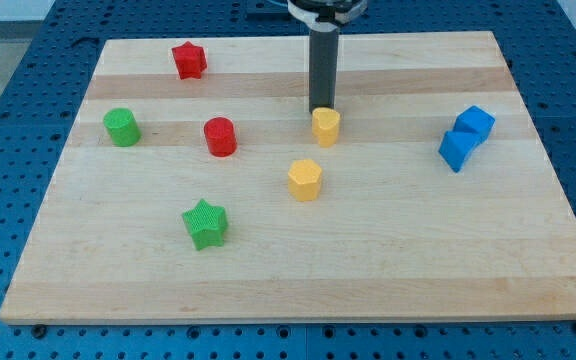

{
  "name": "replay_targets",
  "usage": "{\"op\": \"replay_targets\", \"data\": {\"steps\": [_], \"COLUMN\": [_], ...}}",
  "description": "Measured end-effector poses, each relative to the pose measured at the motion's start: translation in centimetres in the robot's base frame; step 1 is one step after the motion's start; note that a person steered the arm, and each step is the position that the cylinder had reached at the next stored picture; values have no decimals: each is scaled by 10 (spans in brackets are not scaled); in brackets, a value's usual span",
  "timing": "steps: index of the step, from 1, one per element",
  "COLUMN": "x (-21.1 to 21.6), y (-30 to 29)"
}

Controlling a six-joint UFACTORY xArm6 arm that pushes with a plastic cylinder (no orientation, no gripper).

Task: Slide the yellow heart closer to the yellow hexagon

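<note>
A: While the rod stands nearly upright over the board, where does the yellow heart point(326, 126) sit?

B: Just right of the board's middle, a little toward the view's top. My tip point(322, 109) is at the heart's top edge, touching it or very nearly so; I cannot tell which.

A: And the yellow hexagon point(305, 180)?

B: Below the heart and slightly to the view's left, near it but apart, with bare wood between the two.

A: Fingers open or closed?

B: This arm has none; it ends in a plain dark rod, so nothing is gripped. The rod only meets the heart from the top side.

A: What lies further out?

B: A red cylinder point(220, 136) sits to the view's left of the heart, at about the same height. Further left, near the board's left edge, is a green cylinder point(122, 127). A red star point(189, 60) lies toward the view's top left. A green star point(206, 223) lies below the red cylinder, left of the hexagon and lower. On the view's right, well apart from the yellow pair, two blue blocks touch each other: a blue cube point(475, 123) and, just below and left of it, another blue block point(456, 150) whose shape I cannot make out.

A: The surface?

B: A pale wooden board point(418, 260).
</note>
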State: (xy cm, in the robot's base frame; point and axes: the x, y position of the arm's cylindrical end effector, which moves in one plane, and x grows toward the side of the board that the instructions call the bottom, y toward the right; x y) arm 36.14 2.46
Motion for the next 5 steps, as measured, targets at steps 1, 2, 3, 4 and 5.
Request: {"op": "replay_targets", "data": {"steps": [1, 2, 3, 4, 5], "x": [23, 26, 20, 20, 21], "y": [-4, -4, 37, 68, 62]}}
